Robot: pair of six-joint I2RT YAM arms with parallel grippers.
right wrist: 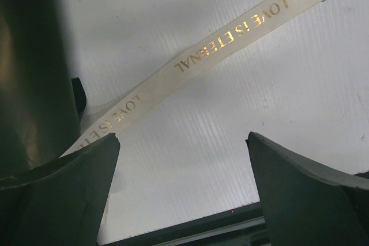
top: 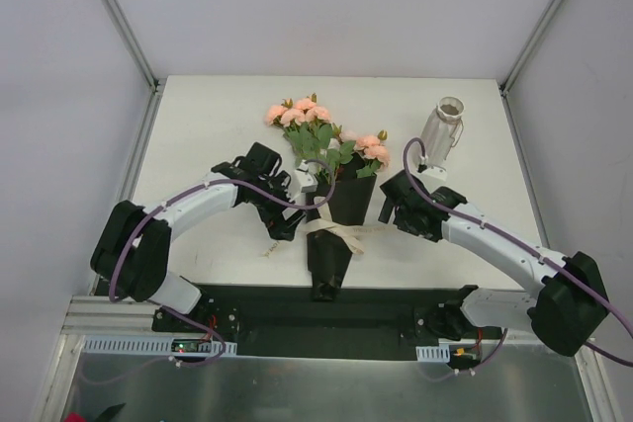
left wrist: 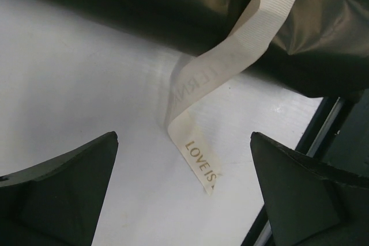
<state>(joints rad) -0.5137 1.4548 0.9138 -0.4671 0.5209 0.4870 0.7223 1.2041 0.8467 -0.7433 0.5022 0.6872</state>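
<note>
Between the spread fingers (left wrist: 63, 194) of the left gripper (left wrist: 184, 142) lies a ribbon end (left wrist: 199, 165). The right gripper (right wrist: 183, 139), likewise released, hangs over another strand (right wrist: 230, 34), which runs out of sight beside black wrap (right wrist: 29, 73).

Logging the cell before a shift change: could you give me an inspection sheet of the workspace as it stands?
Surface: white table, no spills seen.
Job's things: bouquet of pink flowers in black wrap, lying mid-table with blooms toward the far side; cream ribbon tied round it, printed LOVE IS ETERNAL, tails loose on the table.
Clutter: clear vase at the far right, apart from the bouquet.
Grippers: left gripper open, a ribbon tail lying between its fingers; right gripper open over the other tail, right of the wrap.
Cables: purple cable along each arm.
Surroundings: white walls, metal posts; wiring and a red-and-black item at the front edge.
</note>
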